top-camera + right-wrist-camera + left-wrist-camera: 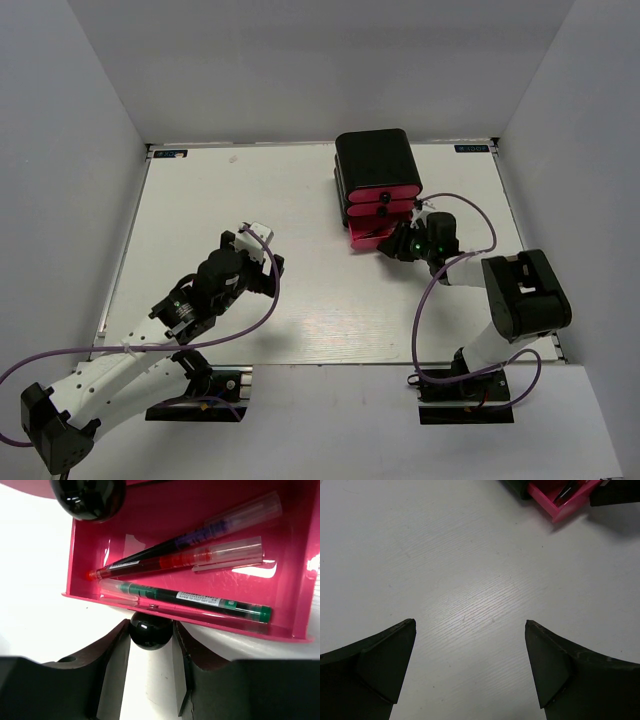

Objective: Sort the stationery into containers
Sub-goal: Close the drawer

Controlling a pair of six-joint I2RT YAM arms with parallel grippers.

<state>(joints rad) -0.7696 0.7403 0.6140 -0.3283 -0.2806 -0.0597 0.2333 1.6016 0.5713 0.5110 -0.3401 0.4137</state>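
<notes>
The glossy black case (377,160) holds three stacked pink drawers. Its bottom drawer (363,237) is pulled out toward the arms. In the right wrist view three thin pens lie inside this drawer (82,550): a purple pen (200,532), a red pen (175,560) and a green pen (200,600). My right gripper (149,625) is shut on the drawer's round black knob (150,636), one finger on each side. My left gripper (470,622) hangs wide open over bare table, empty, left of the drawers. No other stationery shows.
The knob of the drawer above (90,497) sits over the middle of the open drawer's width. The open drawer's corner (555,510) shows at the left wrist view's top right. White walls enclose the table (250,190) on three sides.
</notes>
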